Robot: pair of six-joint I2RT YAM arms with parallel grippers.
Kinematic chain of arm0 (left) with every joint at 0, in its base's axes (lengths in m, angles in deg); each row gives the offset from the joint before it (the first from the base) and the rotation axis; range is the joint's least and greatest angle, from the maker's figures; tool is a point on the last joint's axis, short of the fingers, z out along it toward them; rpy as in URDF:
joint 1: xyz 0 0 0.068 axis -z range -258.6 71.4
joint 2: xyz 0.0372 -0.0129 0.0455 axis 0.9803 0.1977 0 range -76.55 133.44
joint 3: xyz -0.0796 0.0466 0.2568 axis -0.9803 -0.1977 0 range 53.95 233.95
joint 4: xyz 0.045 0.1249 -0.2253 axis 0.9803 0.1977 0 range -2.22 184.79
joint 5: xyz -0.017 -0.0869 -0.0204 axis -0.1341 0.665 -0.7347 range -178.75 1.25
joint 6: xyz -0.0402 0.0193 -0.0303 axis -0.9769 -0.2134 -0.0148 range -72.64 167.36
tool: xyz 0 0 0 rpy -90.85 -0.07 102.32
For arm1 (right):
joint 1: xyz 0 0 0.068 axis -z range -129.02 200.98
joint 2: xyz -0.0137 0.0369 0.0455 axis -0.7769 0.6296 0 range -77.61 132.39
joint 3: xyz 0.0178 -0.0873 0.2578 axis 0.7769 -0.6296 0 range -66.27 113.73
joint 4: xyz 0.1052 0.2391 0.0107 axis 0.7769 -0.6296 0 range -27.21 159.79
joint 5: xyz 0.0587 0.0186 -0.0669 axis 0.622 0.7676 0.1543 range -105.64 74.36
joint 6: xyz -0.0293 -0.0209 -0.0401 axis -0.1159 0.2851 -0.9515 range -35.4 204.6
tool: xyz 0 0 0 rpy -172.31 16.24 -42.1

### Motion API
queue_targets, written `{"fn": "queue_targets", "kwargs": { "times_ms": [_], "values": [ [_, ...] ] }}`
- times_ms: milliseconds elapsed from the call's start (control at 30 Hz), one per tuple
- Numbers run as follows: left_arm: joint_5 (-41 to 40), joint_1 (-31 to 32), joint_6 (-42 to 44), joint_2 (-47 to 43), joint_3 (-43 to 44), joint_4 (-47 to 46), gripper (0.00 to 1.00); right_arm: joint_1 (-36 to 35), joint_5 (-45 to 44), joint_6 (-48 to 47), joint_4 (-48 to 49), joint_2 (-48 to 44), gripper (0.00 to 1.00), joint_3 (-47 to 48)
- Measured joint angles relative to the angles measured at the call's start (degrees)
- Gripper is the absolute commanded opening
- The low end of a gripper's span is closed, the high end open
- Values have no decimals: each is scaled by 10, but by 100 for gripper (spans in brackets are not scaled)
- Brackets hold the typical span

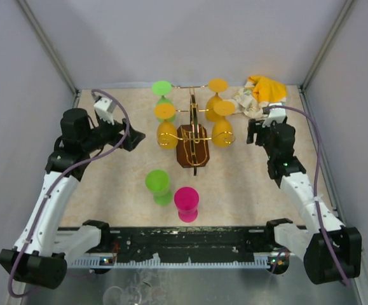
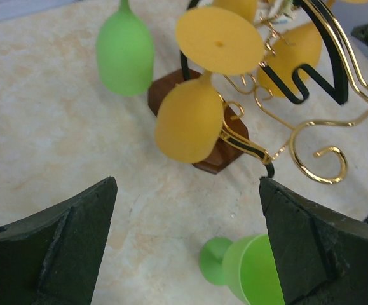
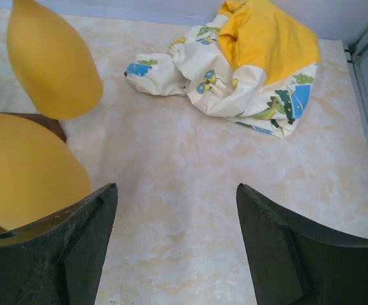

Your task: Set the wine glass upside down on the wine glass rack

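The wine glass rack, gold wire on a dark brown base, stands at the centre of the table. Four glasses hang upside down from its arms, feet uppermost: a hung green glass at the rack's upper left, a left yellow glass just below it in the frame, a rear yellow glass at the upper right, and a right yellow glass below that one. Two more are off the rack, on the table just below it in the overhead frame: a loose green glass and a pink glass just beside it to the right; which way up they stand I cannot tell. The left gripper hovers left of centre, near the left yellow glass, its fingers wide apart with nothing between them. Its wrist view has that yellow glass at centre, the hung green bowl at upper left and the loose green glass at the lower right edge. The right gripper sits right of the rack, near the right yellow glass, jaws likewise apart and holding nothing. Its camera shows two yellow bowls at the left edge. A crumpled yellow and printed cloth lies in the table's upper right corner.
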Motion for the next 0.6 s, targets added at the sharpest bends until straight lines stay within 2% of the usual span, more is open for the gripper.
{"fn": "queue_targets", "kwargs": {
  "times_ms": [300,600],
  "values": [
    [9,110,47,-2,3,124,95,0,-65,24,-113,-6,74,44],
    [-7,126,51,2,-9,186,89,0,-85,28,-154,-15,75,47]
  ]
}}
